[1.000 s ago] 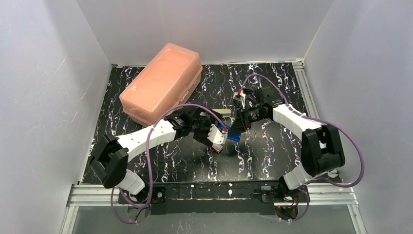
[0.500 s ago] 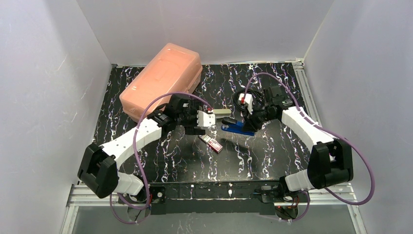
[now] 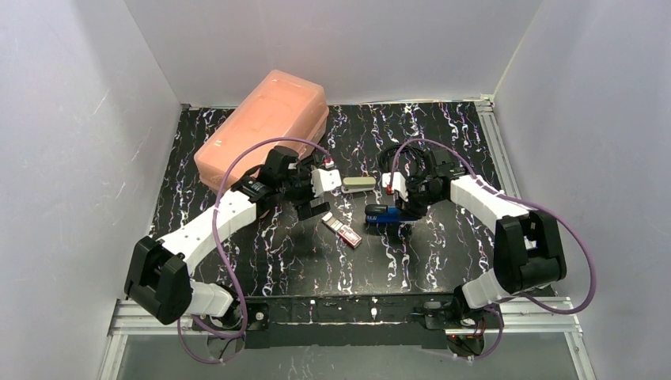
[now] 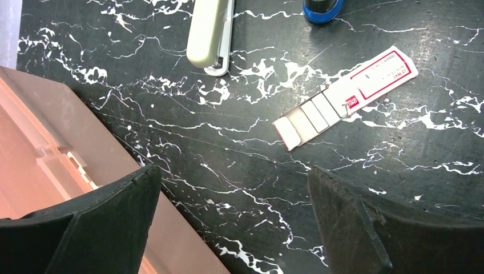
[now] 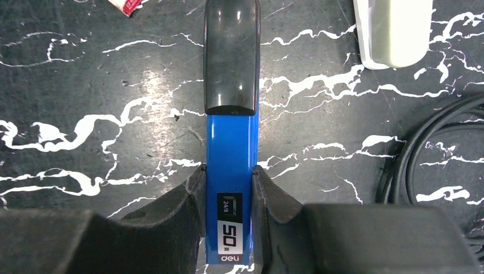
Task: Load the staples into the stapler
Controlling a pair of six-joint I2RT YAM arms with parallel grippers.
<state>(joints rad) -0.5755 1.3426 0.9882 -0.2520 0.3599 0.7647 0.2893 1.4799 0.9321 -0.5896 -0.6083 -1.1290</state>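
On the table near the left gripper, which is spread wide and empty, the staples are laid flat with the tray slid partly out. The box is judged light and easily crushed, best taken by its long edges. One such box, one blue stapler pinched by the right gripper, one beige stapler and one pink case are counted.

1. The staples lie alone on the tabletop, with free room on every side
2. Pink case blocks the far left
3. Beige stapler stands close behind the staples, blue stapler is held to their right
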